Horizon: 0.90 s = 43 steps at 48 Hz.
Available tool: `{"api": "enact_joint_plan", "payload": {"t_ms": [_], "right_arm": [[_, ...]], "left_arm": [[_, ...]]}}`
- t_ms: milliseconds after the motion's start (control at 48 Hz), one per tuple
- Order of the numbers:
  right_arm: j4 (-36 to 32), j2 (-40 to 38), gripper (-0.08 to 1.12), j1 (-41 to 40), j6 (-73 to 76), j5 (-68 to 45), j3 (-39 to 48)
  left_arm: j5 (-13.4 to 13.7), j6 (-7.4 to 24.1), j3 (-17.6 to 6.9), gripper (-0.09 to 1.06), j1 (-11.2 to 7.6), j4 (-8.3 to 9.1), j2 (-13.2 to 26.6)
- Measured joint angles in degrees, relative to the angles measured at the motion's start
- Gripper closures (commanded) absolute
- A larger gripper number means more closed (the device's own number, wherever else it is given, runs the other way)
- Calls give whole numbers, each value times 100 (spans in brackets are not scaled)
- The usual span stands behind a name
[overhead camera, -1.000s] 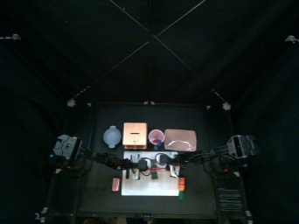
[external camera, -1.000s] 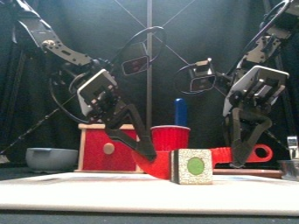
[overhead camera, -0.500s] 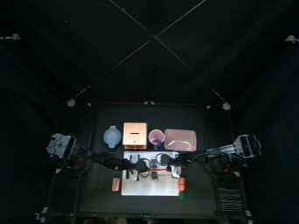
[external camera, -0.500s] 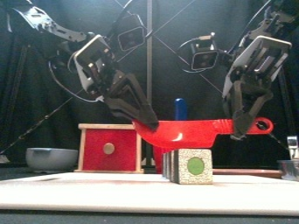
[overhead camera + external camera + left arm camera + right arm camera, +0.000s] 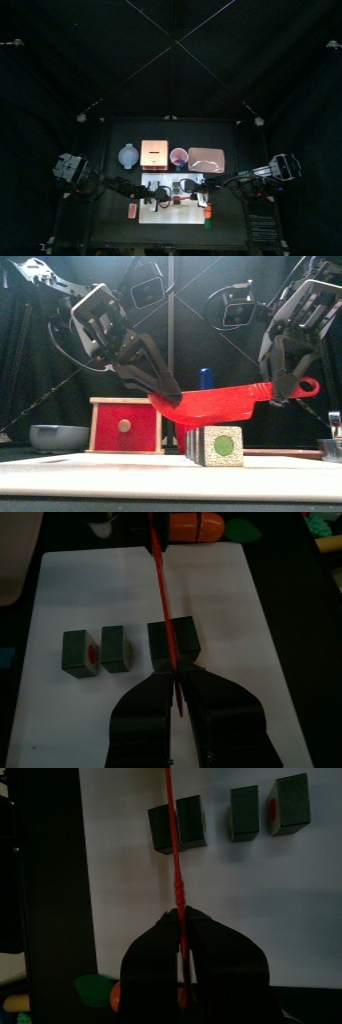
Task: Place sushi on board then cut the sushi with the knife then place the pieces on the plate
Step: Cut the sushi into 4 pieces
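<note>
I am holding the red knife [image 5: 230,404] above the sushi [image 5: 222,445], left claw [image 5: 166,404] and right claw [image 5: 279,397] each clamped on it.

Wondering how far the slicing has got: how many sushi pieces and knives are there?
Dark green toy sushi pieces on the white cutting board: 4, all thin slices.
Toy knives: 2, the red knife held by the left gripper and right gripper, the blue knife upright behind it.
Total: 6.
</note>
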Motion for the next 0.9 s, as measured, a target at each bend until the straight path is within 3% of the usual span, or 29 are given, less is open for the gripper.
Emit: {"api": "enact_joint_plan", "payload": {"t_ms": [521, 896], "right_arm": [[9, 237, 71, -18, 0, -35, 9], [123, 580, 71, 26, 0, -105, 0]], "left_arm": [[-9, -9, -9, 46, 26, -26, 141], [62, 0, -62, 46, -18, -281, 378]]}}
